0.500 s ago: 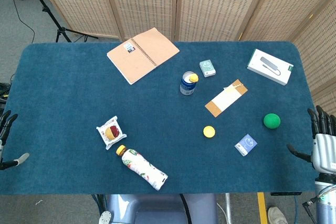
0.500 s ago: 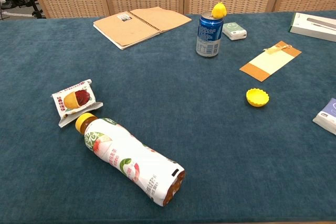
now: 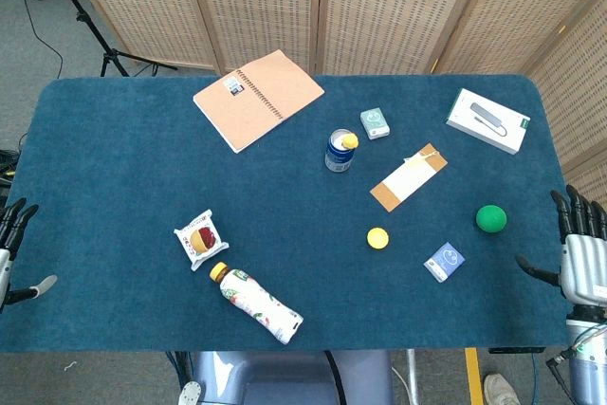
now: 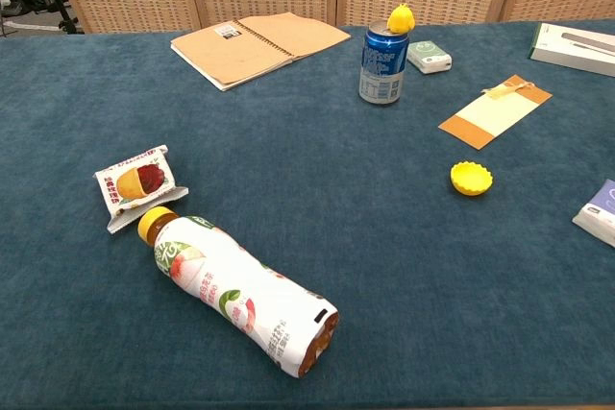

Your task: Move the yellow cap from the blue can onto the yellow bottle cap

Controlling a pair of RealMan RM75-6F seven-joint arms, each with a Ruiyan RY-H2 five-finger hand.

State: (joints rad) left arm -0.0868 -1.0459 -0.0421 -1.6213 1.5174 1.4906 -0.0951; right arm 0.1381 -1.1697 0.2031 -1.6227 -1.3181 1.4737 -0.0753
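A small yellow cap (image 3: pixel 350 140) (image 4: pixel 401 18) sits on top of the upright blue can (image 3: pixel 338 153) (image 4: pixel 382 65) near the table's middle. A loose yellow bottle cap (image 3: pixel 377 237) (image 4: pixel 471 178) lies open side up on the blue cloth, in front and to the right of the can. My left hand (image 3: pixel 11 248) hangs off the table's left edge with fingers spread, holding nothing. My right hand (image 3: pixel 580 248) hovers off the right edge, fingers apart and empty. Neither hand shows in the chest view.
A drink bottle (image 3: pixel 254 302) (image 4: pixel 234 291) lies on its side near the front with a snack packet (image 3: pixel 201 239) beside it. A notebook (image 3: pixel 257 98), small card box (image 3: pixel 374 122), orange-white envelope (image 3: pixel 408 177), white box (image 3: pixel 487 120), green ball (image 3: pixel 490 218) and blue card box (image 3: pixel 443 261) lie around.
My right hand has shifted slightly inward at the right edge. My left hand moved a little. Nothing on the table moved.
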